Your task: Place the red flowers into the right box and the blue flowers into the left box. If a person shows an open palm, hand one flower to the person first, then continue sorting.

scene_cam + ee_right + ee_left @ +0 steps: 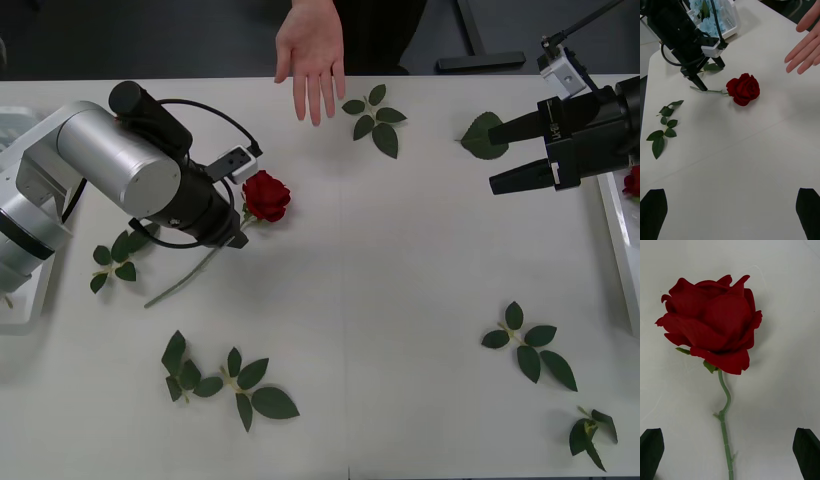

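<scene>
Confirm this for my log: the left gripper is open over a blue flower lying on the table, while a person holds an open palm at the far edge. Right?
Not quite: the flower under the open left gripper is a red rose, not blue, as the left wrist view shows. It lies on the table, and the person's open palm is at the far edge.

I hold the left gripper (238, 236) low over the bench, fingers (651, 452) spread wide apart. The right gripper (505, 158) hangs raised at the far right, fingers (653, 212) also parted. The person's open palm (312, 52) extends from the far edge.
</scene>
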`<state>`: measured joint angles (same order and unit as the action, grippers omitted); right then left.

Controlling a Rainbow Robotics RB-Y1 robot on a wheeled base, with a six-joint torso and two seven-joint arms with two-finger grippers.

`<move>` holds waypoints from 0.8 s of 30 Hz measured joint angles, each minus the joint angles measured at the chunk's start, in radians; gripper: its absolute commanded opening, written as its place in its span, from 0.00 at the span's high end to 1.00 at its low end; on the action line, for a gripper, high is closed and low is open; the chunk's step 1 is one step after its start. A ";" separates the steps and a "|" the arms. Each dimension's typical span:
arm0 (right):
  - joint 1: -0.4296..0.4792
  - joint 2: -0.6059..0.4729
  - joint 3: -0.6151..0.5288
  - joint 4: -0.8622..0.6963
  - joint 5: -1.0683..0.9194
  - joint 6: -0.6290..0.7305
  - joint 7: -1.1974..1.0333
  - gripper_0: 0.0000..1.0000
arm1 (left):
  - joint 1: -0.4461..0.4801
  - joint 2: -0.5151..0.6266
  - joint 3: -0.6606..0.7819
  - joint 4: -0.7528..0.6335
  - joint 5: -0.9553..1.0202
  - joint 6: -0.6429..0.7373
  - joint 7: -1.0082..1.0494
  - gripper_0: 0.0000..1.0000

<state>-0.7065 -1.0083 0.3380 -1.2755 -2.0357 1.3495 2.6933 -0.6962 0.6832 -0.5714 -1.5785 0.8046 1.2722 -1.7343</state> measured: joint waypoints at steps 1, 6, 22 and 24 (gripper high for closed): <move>0.000 0.000 0.000 0.000 0.000 0.000 0.000 0.00 | 0.000 -0.003 0.000 0.001 -0.003 0.000 0.000 0.00; 0.000 0.000 0.000 0.000 0.000 0.000 0.000 0.00 | 0.000 -0.009 0.000 0.002 -0.008 -0.005 0.000 0.00; 0.000 0.000 0.000 0.000 0.000 0.000 0.000 0.00 | 0.000 -0.011 0.000 0.028 -0.008 -0.029 0.000 0.00; 0.000 0.000 0.000 0.000 0.000 0.000 0.000 0.00 | 0.000 -0.014 -0.005 0.046 -0.008 -0.055 0.000 0.00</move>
<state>-0.7065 -1.0083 0.3380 -1.2755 -2.0357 1.3495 2.6933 -0.6963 0.6688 -0.5767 -1.5329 0.7962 1.2169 -1.7342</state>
